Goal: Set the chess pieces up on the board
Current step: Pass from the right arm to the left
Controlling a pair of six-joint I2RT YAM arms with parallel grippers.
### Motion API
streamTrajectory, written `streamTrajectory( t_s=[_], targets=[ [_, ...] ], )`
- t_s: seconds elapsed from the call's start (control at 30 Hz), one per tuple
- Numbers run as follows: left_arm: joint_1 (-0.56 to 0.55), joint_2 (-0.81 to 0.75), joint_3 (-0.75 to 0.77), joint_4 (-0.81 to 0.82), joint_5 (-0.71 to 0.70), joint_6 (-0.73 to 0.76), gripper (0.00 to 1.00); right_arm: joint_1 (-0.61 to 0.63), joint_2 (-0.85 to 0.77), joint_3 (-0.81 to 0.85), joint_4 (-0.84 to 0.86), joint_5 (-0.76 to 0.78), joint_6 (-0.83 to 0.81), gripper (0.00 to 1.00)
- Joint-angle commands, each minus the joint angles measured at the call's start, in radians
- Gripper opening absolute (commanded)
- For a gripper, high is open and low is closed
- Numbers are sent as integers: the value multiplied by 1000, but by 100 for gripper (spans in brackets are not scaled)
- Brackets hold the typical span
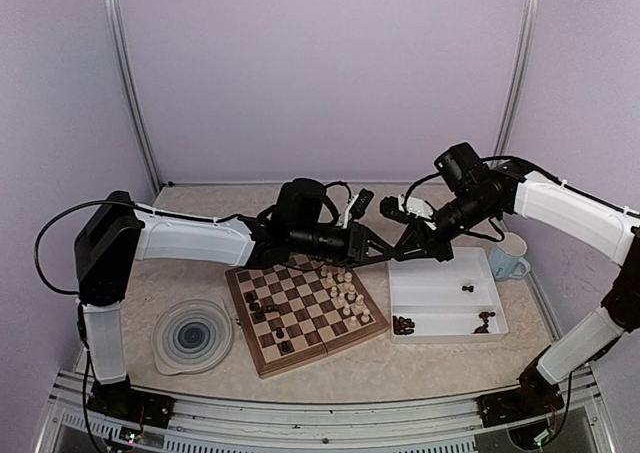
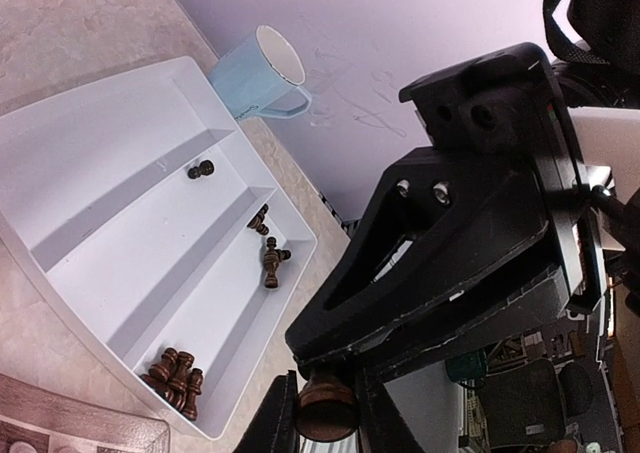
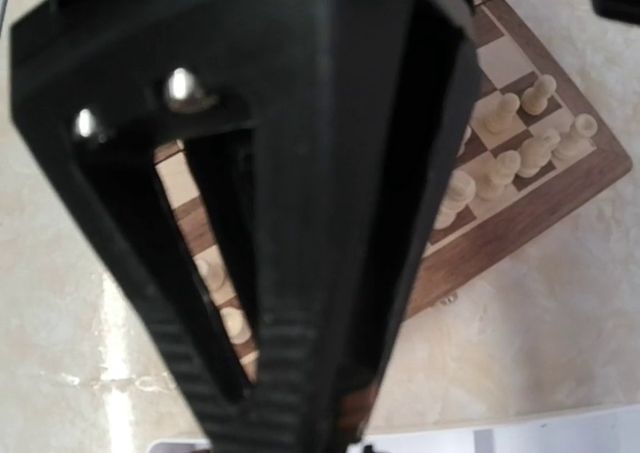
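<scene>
Between the board (image 1: 300, 361) and the white tray (image 1: 440, 273) to its right, my left pincer (image 2: 326, 431) clamps narrow on a dark piece (image 2: 325, 403), with the right pincer (image 3: 310, 393) shut just above it. I judge this a handover: next the right backs off and the left seeks a free square.

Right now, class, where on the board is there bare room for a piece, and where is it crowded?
Bare: the board's middle squares, between the dark pieces and cream pieces. Crowded: among the cream pieces, right side.
</scene>
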Motion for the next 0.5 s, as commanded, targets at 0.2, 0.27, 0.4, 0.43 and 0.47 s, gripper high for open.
streamTrajectory(
  t_s=[0.2,0.27,0.4,0.43,0.47],
  targets=[
    [16,-30,-80,262,51,-42,15,-139,-118,0,103,-171,89,40],
    [20,-47,-112,350,43,-56,15,-258,-162,-9,184,-305,182,53],
    [17,-66,-163,578,18,-99,15,-374,-163,-67,306,-524,389,56],
    [16,-67,-171,629,12,-111,15,-382,-152,-84,327,-570,433,56],
    [14,-63,-174,664,5,-123,15,-384,-142,-101,346,-615,468,56]
  ],
)
